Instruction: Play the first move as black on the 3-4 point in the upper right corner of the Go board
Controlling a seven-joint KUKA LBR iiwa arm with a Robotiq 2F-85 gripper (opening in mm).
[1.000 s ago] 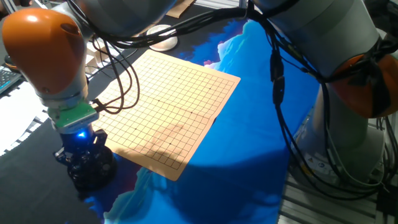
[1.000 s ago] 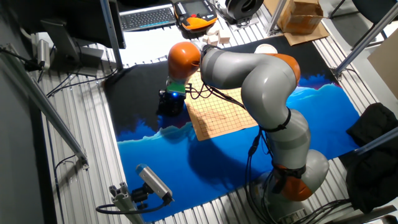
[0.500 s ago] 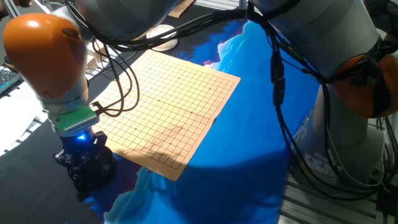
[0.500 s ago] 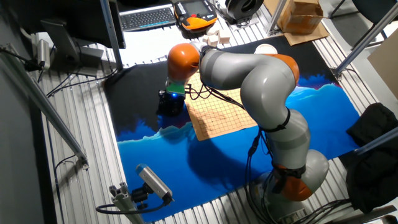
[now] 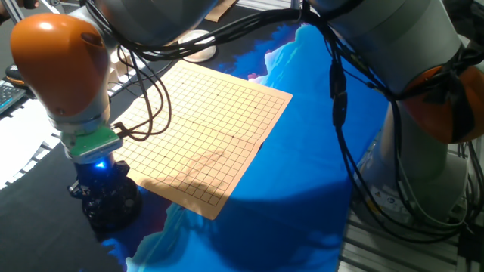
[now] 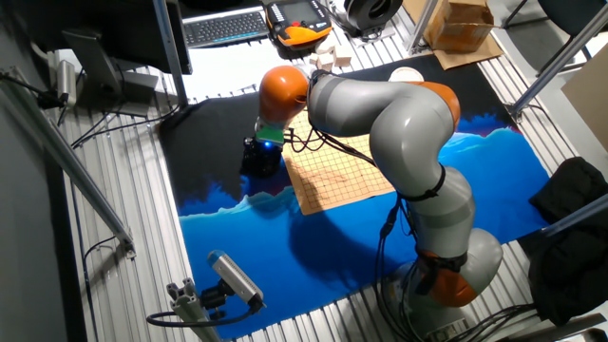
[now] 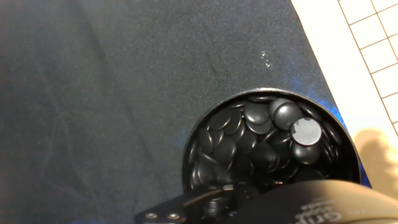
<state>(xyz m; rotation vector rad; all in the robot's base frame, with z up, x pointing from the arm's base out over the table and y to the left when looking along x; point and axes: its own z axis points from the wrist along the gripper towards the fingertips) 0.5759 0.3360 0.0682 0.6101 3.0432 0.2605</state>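
Gripper [image 5: 102, 198] sits over the bowl [image 7: 193, 140] of black stones [image 7: 292, 134] directly beneath it; jaws hidden, can't tell if apart or clamped. Board [image 5: 204, 125] beside it, bare. Risk: packed glossy stones, may grab two or slip.

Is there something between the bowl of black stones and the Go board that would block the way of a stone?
Nothing visible does. The bowl of black stones sits on dark cloth beside the Go board, whose grid shows no stones. The gripper is over the bowl.
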